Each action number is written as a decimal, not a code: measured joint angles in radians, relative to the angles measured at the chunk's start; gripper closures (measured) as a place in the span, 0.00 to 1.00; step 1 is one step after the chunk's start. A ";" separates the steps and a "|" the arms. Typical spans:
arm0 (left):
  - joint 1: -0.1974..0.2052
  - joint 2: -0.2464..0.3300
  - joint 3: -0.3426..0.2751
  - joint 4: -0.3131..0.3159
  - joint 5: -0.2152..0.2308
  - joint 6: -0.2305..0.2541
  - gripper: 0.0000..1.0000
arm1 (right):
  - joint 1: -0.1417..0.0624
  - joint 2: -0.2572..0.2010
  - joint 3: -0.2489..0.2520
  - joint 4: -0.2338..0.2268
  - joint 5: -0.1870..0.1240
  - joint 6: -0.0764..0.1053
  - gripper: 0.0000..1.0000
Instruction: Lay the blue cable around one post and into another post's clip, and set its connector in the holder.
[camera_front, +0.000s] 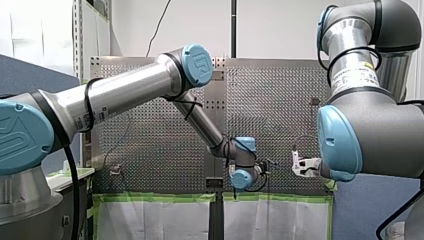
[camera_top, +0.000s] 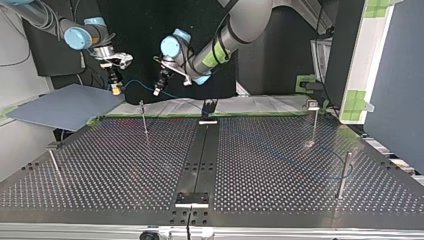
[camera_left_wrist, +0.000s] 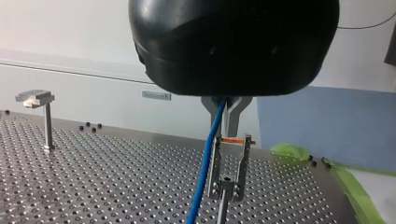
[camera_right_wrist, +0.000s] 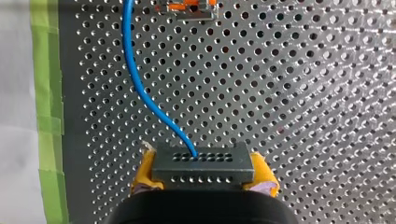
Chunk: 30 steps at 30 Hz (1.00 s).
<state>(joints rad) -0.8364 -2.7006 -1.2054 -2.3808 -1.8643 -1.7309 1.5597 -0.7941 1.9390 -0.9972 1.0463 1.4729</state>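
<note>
Currently: connector is clamped between the yellow pads of my right gripper. Its long axis runs pad to pad. The holed face points away from the wrist, toward the clip post. The blue cable exits that face, bows to one side, then runs on and passes just beside the clip post's orange-marked head.

Left wrist view: my left gripper hangs just above the clip post, metal fingers drawn together on the blue cable. The cable drops from them on a slant, crossing in front of one prong of the clip. Cannot tell whether it touches.

Pose, front view: my left arm reaches past the middle, elbow high, forearm sloping down to the wrist. My right gripper points sideways at the left one, near it. Top view: both grippers sit above the perforated table, beyond the clip post, with the cable slung between them.
</note>
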 joint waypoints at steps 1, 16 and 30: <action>0.000 0.000 0.001 0.000 0.000 -0.003 1.00 | -0.001 0.000 0.000 -0.003 0.000 0.004 1.00; -0.006 -0.017 0.035 -0.019 -0.005 -0.030 1.00 | -0.004 0.002 -0.033 0.002 0.000 0.062 1.00; -0.018 -0.076 0.127 -0.089 -0.015 -0.035 1.00 | -0.011 0.024 -0.039 0.031 0.016 0.051 1.00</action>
<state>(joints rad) -0.8544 -2.7766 -1.0788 -2.4693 -1.8798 -1.7658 1.5487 -0.7703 1.8999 -0.9664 1.0624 1.5242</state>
